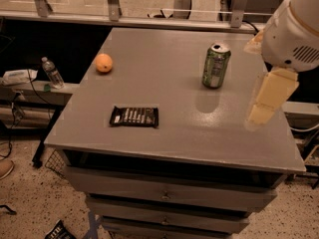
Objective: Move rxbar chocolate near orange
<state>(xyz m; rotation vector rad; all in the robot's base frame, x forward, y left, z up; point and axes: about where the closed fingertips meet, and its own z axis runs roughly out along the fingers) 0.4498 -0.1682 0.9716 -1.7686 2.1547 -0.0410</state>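
Gripper point(261, 108), cream-coloured, hangs over the right edge of the counter point(164, 73), below the rounded white arm point(294, 29) at the upper right. It holds nothing that can be seen, and whether it is open or closed cannot be told. It is well apart from the rxbar and to the lower right of the can.

The grey counter fills the middle of the view, with drawers point(164, 193) stacked beneath its front edge. A green can point(216, 65) stands upright toward the back right. The rxbar point(134, 116) lies flat near the front left, its long side parallel to the front edge. The orange point(103, 62) sits near the left edge, behind the rxbar and apart from it. A bottle point(52, 72) stands off the counter to the left, on a lower surface.
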